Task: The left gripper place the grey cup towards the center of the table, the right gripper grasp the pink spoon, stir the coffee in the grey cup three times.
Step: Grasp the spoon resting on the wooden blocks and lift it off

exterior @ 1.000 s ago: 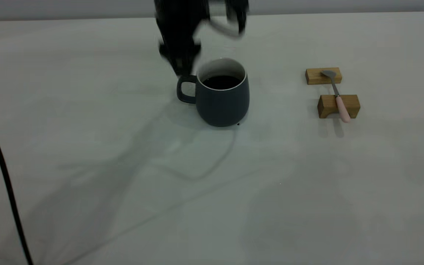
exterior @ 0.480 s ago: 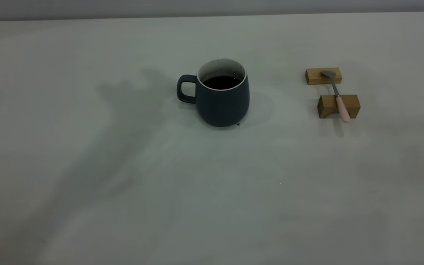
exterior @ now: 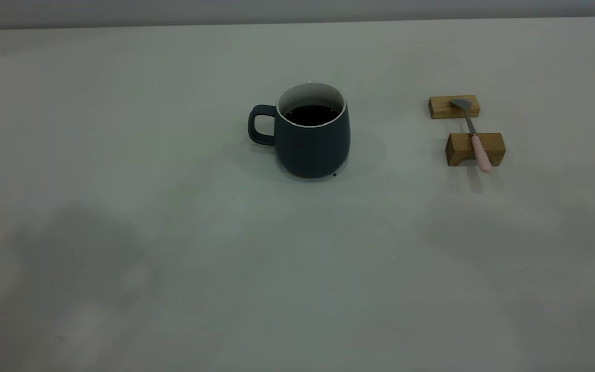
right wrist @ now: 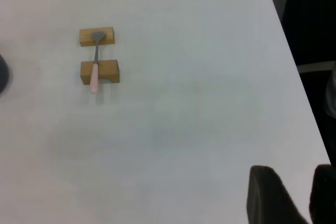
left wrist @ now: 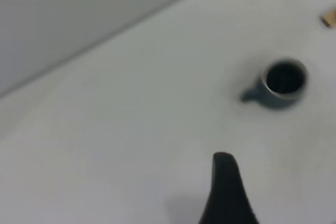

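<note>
Neither gripper shows in my exterior view. From the left wrist camera I see one dark finger (left wrist: 227, 190) of the left gripper, high over bare counter (exterior: 173, 268) and well apart from the grey cup (exterior: 312, 135); with only that one finger in sight I cannot tell whether the left gripper is apart or together. From the right wrist camera the right gripper (right wrist: 300, 195) sits near the counter's edge, well away from the pink spoon (exterior: 473, 136); two dark fingers (right wrist: 268, 195) show with a narrow gap between them and nothing held — they stand a little apart, though I only get their tips.

The grey cup stands upright toward the middle of the counter, its loop handle pointing to the left arm's side in the exterior view. Its white inside shows above the coffee (exterior: 310, 114), a dark round surface a little below the rim. In the left wrist view I look down into the cup from a distance.

The pink spoon lies across two wooden blocks off to the right-arm side of the cup, well apart from it. Its metal bowl rests on the far block (exterior: 453, 107), its stem spans the gap, and the pink handle lies over the near block (exterior: 474, 149) — the handle's end sticks out past that block's front face.
</note>
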### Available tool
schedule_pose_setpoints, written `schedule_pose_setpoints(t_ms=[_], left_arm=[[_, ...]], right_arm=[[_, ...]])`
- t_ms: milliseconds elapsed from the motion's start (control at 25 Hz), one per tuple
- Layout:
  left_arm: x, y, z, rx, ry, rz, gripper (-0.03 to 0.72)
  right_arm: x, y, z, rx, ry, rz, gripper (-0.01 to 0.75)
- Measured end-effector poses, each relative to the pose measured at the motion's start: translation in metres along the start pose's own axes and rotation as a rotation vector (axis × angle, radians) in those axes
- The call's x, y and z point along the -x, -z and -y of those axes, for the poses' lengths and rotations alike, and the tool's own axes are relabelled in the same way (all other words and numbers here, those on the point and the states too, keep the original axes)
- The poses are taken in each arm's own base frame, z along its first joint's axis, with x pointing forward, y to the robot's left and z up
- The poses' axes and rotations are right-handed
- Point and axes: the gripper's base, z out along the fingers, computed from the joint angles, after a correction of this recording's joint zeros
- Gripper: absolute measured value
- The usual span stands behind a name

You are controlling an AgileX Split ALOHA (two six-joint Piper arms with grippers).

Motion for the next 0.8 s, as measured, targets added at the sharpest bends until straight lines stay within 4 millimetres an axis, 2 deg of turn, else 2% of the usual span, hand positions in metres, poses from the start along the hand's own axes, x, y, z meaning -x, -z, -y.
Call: schedule_pose_setpoints(t_ms=[120, 200, 280, 400, 560, 800], left_arm=[[-0.065, 0.018, 0.007, -0.058, 0.021, -0.013, 0.592], [-0.109, 0.023, 0.010, -0.069, 0.030, -0.015, 0.592], [-0.153, 0.025, 0.011, -0.058, 0.065, -0.006, 0.592], [-0.203, 0.021, 0.014, -0.003, 0.170, 0.010, 0.592], [-0.244, 0.008, 0.020, 0.103, 0.305, 0.006, 0.592], [-0.275, -0.005, 0.030, 0.218, 0.426, 0.025, 0.592]], right_arm=[[0.000, 0.000, 0.000, 0.000, 0.000, 0.000, 0.238], [0.000, 0.000, 0.000, 0.000, 0.000, 0.000, 0.238], [0.000, 0.000, 0.000, 0.000, 0.000, 0.000, 0.238], [0.000, 0.000, 0.000, 0.000, 0.000, 0.000, 0.238], [0.000, 0.000, 0.000, 0.000, 0.000, 0.000, 0.238], [0.000, 0.000, 0.000, 0.000, 0.000, 0.000, 0.238]])
